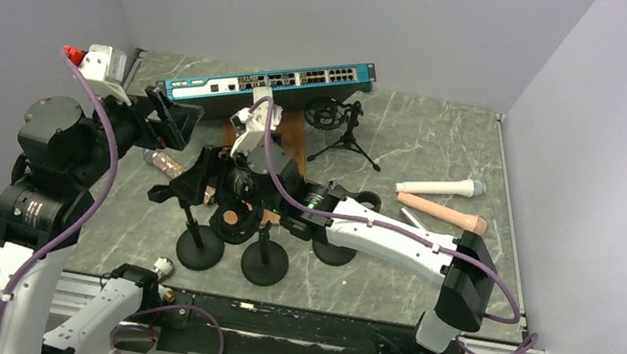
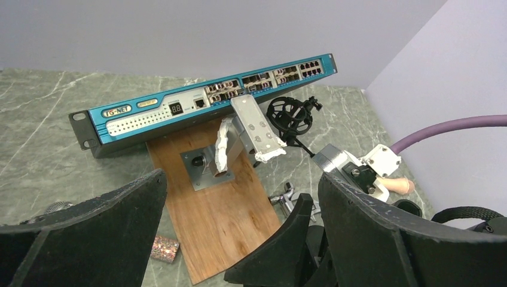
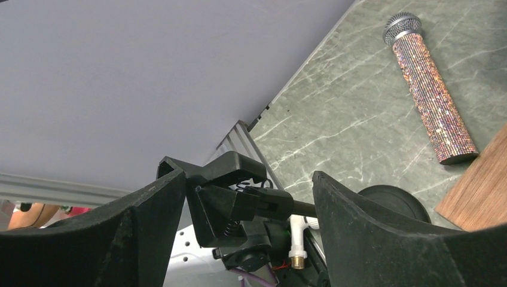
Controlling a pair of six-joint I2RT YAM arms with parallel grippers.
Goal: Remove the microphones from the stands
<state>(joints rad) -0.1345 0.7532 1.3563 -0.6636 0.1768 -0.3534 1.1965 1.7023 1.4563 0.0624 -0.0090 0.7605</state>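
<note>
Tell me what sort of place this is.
Probably a robot lab test cell: bare grey walls box in a marble-pattern tabletop, and unrelated props lie on it, a blue network switch, a white microphone and black round-base stands.

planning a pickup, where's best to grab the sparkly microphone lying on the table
Probably mid-handle of the sparkly microphone, from above, fingers across its width: it lies flat, the handle is a straight cylinder, and the wooden board sits close to its tail.
</note>
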